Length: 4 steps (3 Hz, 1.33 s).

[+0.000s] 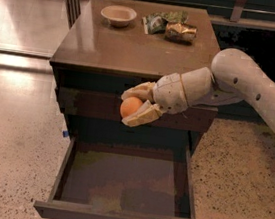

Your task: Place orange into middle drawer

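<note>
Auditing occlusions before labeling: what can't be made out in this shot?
- Orange: far side, covered by the gripper, fingers shut on it, camera view.
- Middle drawer: rear of floor, shadowed under the cabinet.
- Arm: cut off by right edge.
- Wrappers near the bowl: too blurred to identify.

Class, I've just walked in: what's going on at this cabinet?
A robot arm's gripper holds an orange, fingers shut around it, in front of the cabinet and above the open drawer. The drawer is pulled out; the orange is not yet in it. A bowl and a can sit on top.
</note>
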Tool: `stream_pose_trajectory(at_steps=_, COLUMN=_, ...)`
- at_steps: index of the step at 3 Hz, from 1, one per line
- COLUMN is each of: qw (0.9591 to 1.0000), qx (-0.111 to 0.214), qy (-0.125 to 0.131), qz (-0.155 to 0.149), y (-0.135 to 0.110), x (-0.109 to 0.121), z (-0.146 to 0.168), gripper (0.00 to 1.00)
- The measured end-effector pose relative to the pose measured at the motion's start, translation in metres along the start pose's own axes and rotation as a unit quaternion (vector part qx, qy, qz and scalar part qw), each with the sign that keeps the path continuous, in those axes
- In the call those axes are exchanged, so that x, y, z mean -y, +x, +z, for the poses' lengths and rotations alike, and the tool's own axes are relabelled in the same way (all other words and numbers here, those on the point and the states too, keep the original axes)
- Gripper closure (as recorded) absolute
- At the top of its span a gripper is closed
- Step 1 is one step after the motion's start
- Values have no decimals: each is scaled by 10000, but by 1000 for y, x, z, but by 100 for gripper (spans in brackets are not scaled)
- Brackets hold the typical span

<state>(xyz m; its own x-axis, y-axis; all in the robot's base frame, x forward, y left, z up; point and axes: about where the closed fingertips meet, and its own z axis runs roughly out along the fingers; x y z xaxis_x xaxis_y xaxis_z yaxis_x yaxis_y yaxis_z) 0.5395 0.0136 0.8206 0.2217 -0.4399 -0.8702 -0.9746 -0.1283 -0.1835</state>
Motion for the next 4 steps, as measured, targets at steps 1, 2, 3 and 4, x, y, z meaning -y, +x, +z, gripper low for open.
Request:
stream_pose_trajectory(at_steps=1, qw=9998, qx=-86, qy=35, qz=173, y=13, x=-8, z=5, gripper=100)
stream_pose_trajectory(at_steps=2, qw=9979, qx=-142, qy=132, qz=626, y=53, x=-29, z=24, gripper=100)
stream_pose_trajectory(at_steps=3, qw=9954, qx=-200, qy=276, qz=891, y=80, x=-40, z=39, gripper=100)
stream_pose_trajectory(at_steps=4, qw=9912, qx=-237, qy=374, qz=1245, y=122, x=-66, z=71, gripper=100)
